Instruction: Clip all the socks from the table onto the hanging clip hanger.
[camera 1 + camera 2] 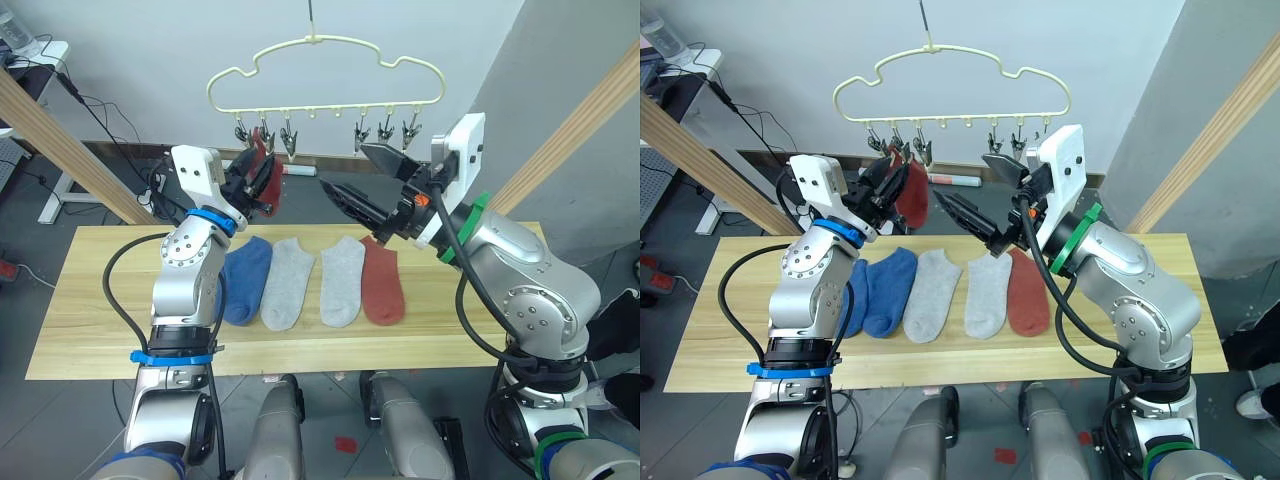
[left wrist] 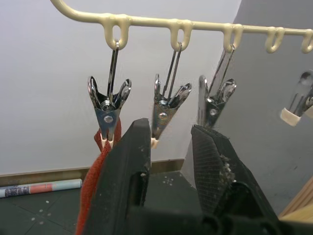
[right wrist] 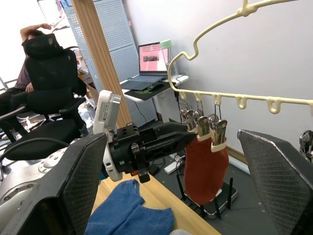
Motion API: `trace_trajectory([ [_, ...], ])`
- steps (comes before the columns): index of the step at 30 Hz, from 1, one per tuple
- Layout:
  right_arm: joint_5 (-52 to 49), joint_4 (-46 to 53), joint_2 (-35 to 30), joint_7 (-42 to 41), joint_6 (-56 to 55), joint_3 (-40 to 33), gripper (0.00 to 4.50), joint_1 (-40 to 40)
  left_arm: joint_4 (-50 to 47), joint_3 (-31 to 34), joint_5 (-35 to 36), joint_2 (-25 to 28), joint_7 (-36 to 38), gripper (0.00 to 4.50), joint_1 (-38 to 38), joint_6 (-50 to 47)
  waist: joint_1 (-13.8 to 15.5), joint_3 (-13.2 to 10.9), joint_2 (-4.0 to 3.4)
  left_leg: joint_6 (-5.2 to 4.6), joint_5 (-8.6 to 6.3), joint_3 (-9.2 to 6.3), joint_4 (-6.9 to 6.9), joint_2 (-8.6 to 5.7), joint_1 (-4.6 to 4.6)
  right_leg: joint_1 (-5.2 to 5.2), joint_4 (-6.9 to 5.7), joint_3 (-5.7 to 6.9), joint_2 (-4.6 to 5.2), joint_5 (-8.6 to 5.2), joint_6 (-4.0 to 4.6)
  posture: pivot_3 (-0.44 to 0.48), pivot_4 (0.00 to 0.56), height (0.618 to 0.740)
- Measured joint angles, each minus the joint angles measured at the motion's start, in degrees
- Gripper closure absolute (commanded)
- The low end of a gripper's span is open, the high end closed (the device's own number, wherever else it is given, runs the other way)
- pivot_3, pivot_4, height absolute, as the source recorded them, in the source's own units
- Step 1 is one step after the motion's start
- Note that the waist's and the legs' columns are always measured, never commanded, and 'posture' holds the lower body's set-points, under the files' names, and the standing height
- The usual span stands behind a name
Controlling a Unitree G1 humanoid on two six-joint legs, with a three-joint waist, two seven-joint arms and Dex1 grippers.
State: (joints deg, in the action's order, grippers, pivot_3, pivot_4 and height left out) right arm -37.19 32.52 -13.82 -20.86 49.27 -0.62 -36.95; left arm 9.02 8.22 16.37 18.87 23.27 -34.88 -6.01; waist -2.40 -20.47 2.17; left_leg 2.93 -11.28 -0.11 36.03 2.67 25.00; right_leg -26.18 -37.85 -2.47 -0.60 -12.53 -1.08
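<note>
Cream clip hanger [image 1: 325, 75] hanging at 12 o'clock over the table [image 1: 90, 330], 1 rust red sock [image 3: 205, 171] already pinned at its left-end clips and dangling. Still 5 socks laid out in a row on the wood: blue pair [image 1: 880, 292] toward 9 o'clock, 2 grey ones [image 1: 315, 282] in the middle, red one [image 1: 382, 282] toward 3 o'clock. Left gripper [image 2: 168, 161] up right under the clips, fingers a little apart, nothing pinched between them, hung sock just beside the left finger. Right gripper [image 1: 345, 178] raised at about 1 o'clock, spread wide, holding nothing. Wooden poles [image 1: 60, 150] slanting at both sides, white desk with a laptop [image 3: 149, 68] and a person in an office chair [image 3: 49, 98] further back.
</note>
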Motion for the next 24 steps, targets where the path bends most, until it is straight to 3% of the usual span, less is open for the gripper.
trace_trajectory([
  [24, 0.0, -0.1, 0.0, 0.9, -1.3, 0.2, 0.00, -1.9, 7.7, -0.1, -2.0, -1.4, -0.3, 2.88, -6.6, 4.3, -0.4, 0.0, 0.00, 0.00, 0.00, 0.00, -0.01, -0.01, 0.02, 0.00, 0.04, 0.01, 0.00, 0.00, 0.00, -0.093, 0.370, 0.740],
])
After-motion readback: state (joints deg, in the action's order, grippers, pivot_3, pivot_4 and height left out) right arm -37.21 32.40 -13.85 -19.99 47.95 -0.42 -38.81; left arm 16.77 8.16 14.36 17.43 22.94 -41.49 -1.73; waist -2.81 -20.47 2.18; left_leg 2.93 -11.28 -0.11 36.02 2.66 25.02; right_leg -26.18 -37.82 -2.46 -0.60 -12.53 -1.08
